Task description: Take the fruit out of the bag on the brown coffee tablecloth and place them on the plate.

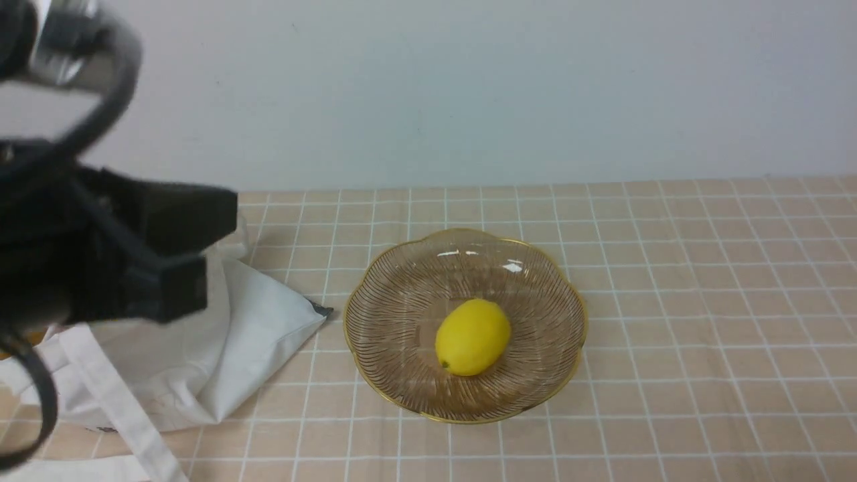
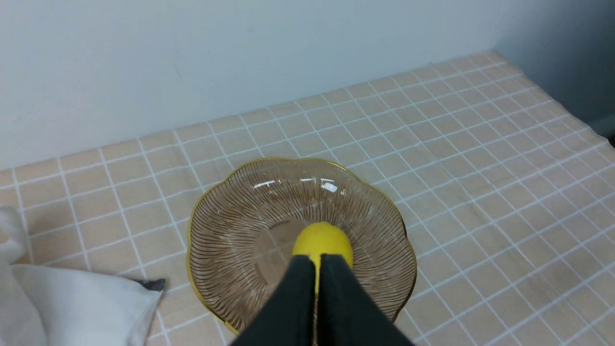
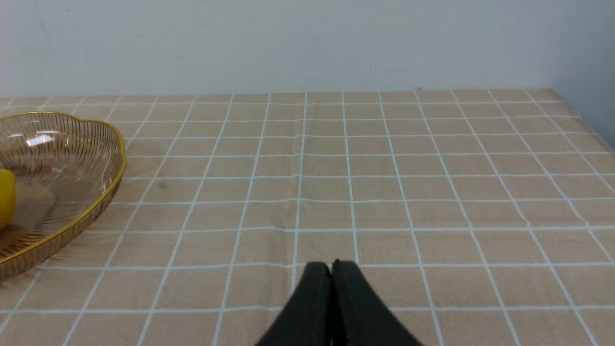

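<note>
1. Pale wall behind; brown coffee tablecloth [image 1: 669,268] covers the table.
2. Lemon [image 1: 473,337] lies on the plate [image 1: 349,335], near its centre.
3. Bag [image 1: 254,321] is slumped left of the plate, not touching it. Its mouth and contents are hidden behind the left arm [image 1: 100,254].
4. Left hand [image 2: 317,262]: fingers pressed together, holding nothing.
5. Right hand [image 3: 331,265]: pressed together, holding nothing, over bare cloth; it is out of the front view.

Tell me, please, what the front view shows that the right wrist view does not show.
Only the front view: the white bag, left of the plate, with the left arm covering part of it, and the whole lemon. Only the right wrist view: the right gripper, shut, over bare tablecloth. Both: the plate, the lemon (only its edge in the wrist view), the tablecloth and the wall.
</note>
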Motion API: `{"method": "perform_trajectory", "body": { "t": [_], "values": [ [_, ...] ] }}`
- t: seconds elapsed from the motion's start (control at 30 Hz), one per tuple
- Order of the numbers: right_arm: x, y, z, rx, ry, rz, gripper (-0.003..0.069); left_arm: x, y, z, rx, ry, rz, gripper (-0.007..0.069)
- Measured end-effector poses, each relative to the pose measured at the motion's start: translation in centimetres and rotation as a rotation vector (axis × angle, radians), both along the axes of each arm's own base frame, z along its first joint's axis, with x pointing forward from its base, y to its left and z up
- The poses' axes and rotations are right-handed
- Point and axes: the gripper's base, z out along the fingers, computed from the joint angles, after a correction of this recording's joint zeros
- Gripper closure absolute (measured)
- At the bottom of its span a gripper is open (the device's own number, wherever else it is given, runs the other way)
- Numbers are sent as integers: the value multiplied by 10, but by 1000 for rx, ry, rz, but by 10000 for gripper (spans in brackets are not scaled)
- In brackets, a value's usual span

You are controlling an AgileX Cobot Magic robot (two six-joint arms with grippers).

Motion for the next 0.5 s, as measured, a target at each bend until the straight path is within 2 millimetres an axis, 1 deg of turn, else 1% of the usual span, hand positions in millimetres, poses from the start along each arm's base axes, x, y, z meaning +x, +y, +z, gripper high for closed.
{"method": "perform_trajectory", "body": {
  "t": [0.03, 0.1, 0.2, 0.37, 0.5],
  "values": [
    [0, 0, 0, 0, 0, 0, 673, -7, 4, -8, -5, -5, 3, 632],
    [0, 0, 0, 0, 0, 0, 673, -18, 10, -16, -10, -12, 4, 632],
    [0, 0, 0, 0, 0, 0, 673, -29, 16, -23, -14, -32, 2, 632],
    [0, 0, 0, 0, 0, 0, 673, -42, 24, -15, -19, -122, 4, 632],
    [0, 0, 0, 0, 0, 0, 673, -50, 32, -11, 20, -187, 17, 632]
  ]
}}
